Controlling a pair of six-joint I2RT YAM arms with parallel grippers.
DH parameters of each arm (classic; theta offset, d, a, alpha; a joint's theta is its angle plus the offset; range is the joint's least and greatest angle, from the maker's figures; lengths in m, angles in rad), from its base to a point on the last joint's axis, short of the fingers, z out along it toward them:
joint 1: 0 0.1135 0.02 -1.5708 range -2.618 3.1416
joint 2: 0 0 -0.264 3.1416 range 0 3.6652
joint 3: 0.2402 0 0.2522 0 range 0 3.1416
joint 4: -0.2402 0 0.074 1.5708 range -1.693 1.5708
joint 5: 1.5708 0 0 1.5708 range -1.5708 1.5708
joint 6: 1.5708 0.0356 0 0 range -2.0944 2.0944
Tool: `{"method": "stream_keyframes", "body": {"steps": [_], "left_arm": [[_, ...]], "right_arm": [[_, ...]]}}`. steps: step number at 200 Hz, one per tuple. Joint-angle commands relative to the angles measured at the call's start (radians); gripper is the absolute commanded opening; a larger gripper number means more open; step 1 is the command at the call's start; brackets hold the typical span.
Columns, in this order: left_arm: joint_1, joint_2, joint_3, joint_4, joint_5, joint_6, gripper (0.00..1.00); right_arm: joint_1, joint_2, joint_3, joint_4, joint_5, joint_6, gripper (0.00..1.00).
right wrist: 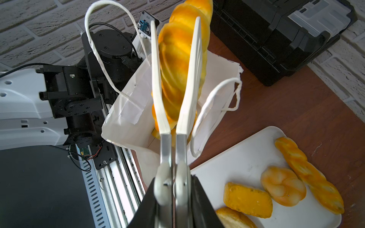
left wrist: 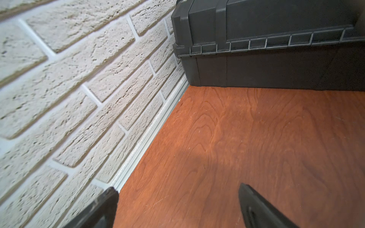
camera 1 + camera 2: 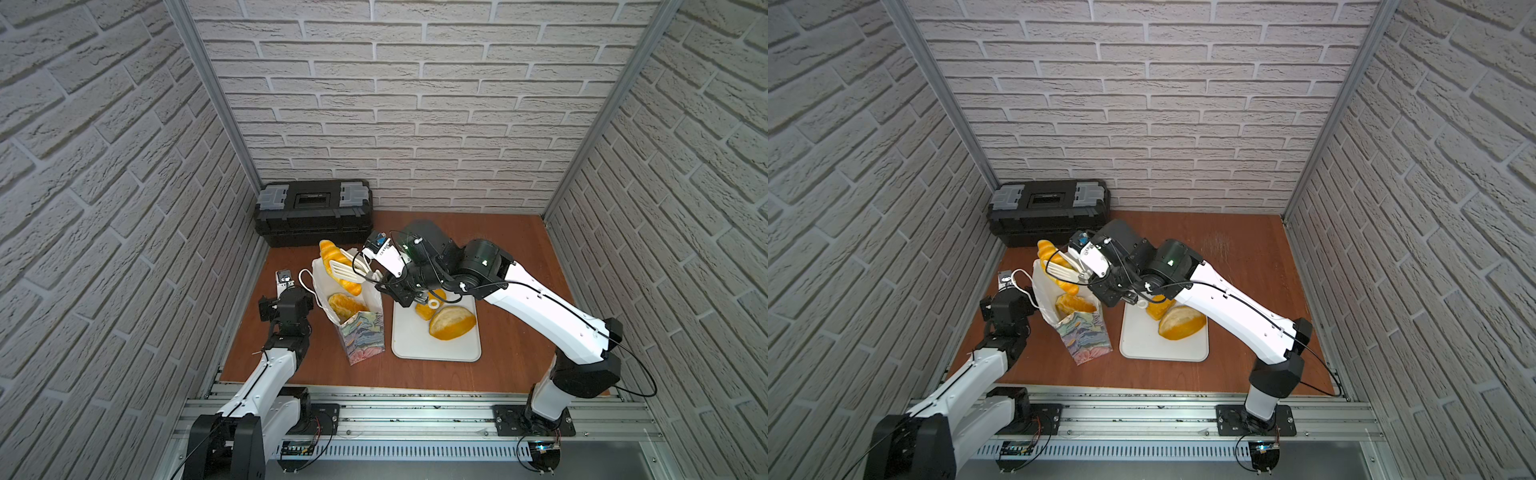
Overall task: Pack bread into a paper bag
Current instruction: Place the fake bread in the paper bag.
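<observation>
Brick-walled cell, wooden counter (image 3: 519,257) | right gripper (image 1: 173,183) squeezed on tongs (image 1: 192,83), pinching long loaf (image 1: 175,59) tilted, lower end in paper bag (image 1: 128,110) mouth for end-first drop | left gripper (image 2: 176,187) wide apart, empty, beside bag | roll (image 3: 345,304) already bagged, remaining bread (image 3: 452,322) waiting on tray (image 3: 415,345)

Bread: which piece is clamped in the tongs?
The long ridged roll, pinched between the white tongs at the mouth of the paper bag. Another piece sits in the bag; the rest lie on the tray.

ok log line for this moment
right hand: shut on tongs | tongs: gripping ridged loaf at paper bag mouth | left hand: open, empty
</observation>
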Motion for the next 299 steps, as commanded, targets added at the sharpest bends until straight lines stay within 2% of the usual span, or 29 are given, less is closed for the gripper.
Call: {"method": "stream_keyframes", "body": {"steps": [1,119,299], "left_arm": [[0.006,-0.011,-0.01,0.028,-0.011,-0.012,0.98],[0.006,-0.027,-0.01,0.018,-0.008,-0.012,0.98],[0.006,-0.022,-0.017,0.029,-0.002,-0.011,0.98]], "right_arm": [[0.005,-0.063,-0.013,0.095,0.008,0.018,0.26],[0.006,-0.063,-0.06,0.093,-0.004,0.028,0.42],[0.006,-0.053,-0.035,0.08,-0.018,0.015,0.52]]}}
